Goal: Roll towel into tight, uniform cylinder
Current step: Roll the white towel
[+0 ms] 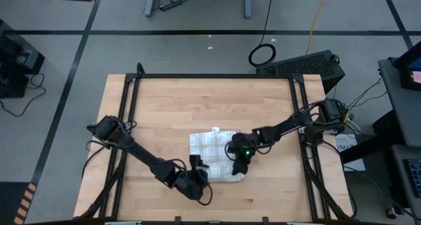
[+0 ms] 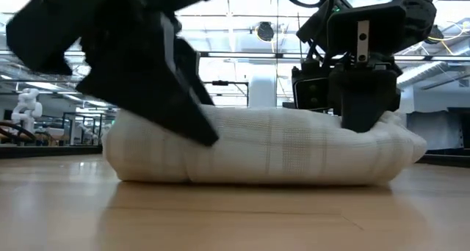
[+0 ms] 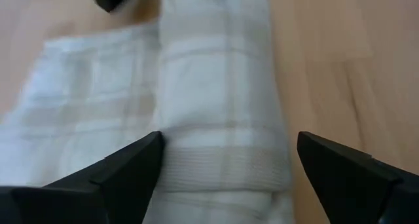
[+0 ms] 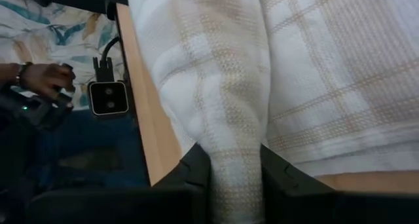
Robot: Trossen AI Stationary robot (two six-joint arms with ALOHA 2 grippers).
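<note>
Table [image 1: 164,106]: pale wood top inside a black frame; it carries the towel and both arms.
Left arm: reaches in from the table's left edge and slants toward the towel's left end.
Left gripper [image 1: 195,173]: at the left end of the towel's roll, on the near side of the table; fingers [image 3: 124,168] spread wide, one on each side of the roll's end, neither visibly pressing the cloth. In the low view it shows as a dark mass slanting down onto the roll's left part.
Towel [image 1: 212,150]: white with a faint beige check, near the table's middle, between the two grippers. Its near part is wound into a thick roll [image 2: 264,152] that lies flat on the wood, bulging and somewhat uneven; the far part lies flat and unrolled on the table. A small tag [image 1: 215,128] sits at the towel's far edge.
Right gripper [image 1: 238,163]: on the roll's right end, a green light showing on the wrist behind it; fingers [image 4: 196,175] drawn close, pinching a bunched fold of the towel between them.
Right arm: comes in from the table's right edge, angled down toward the towel.
Person: beyond the table's edge in the right wrist view, a hand [image 4: 44,78] holding a dark device.
Small camera [image 4: 108,97]: mounted just off the table's edge, near that hand.
</note>
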